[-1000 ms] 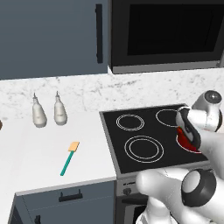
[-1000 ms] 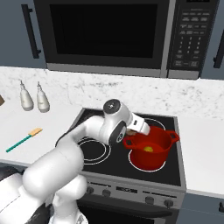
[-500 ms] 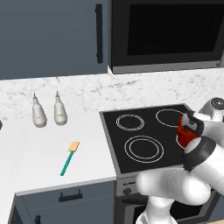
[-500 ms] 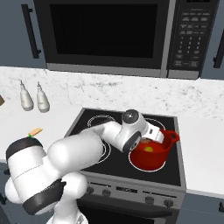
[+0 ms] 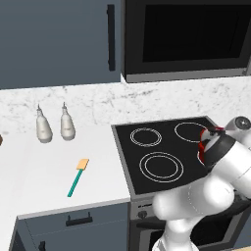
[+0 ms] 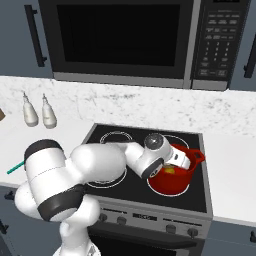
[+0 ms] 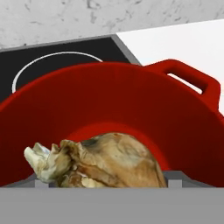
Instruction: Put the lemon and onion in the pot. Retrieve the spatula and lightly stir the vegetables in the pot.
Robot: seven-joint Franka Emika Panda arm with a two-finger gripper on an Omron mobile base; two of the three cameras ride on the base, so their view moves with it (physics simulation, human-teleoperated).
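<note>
On the black stovetop (image 6: 197, 197), the gripper (image 6: 180, 159) hung over the red pot (image 6: 172, 180), jaws wide around the onion (image 7: 103, 162), which sat between the tips, just above the pot's floor; grip uncertain.

arm (image 6: 95, 162): glossy white rounded shells | joints: dark grey bands | cables: none visible

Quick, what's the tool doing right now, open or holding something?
Tool: open, jaws spread wide on either side of the onion inside the pot; whether it grips the onion cannot be told.
</note>
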